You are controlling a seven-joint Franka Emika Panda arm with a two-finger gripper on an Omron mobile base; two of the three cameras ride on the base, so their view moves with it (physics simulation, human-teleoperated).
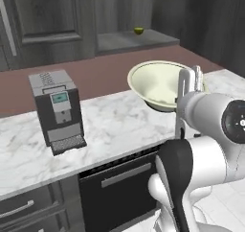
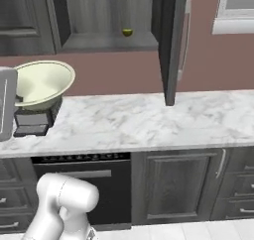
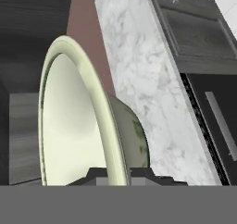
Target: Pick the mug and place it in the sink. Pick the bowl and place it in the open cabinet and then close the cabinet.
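Observation:
The wide cream-white bowl (image 1: pixel 158 85) hangs tilted above the marble counter (image 1: pixel 115 125), its dark greenish underside showing in the hand view (image 3: pixel 134 135). My gripper (image 1: pixel 191 80) is shut on the bowl's rim, with the fingertips pinching its edge at the bottom of the hand view (image 3: pixel 115 174). From the right base view the bowl (image 2: pixel 39 83) sits at the far left. The dark grey wall cabinet (image 2: pixel 99 40) stands open above the counter, its door (image 2: pixel 171 40) swung out toward me. The mug and the sink are out of view.
A grey coffee machine (image 1: pixel 57 109) stands on the counter to the bowl's left. A small yellow-green object (image 2: pixel 128 32) lies on the cabinet shelf. A dark dishwasher front (image 1: pixel 119 183) sits below the counter. The open door's edge juts out over the counter.

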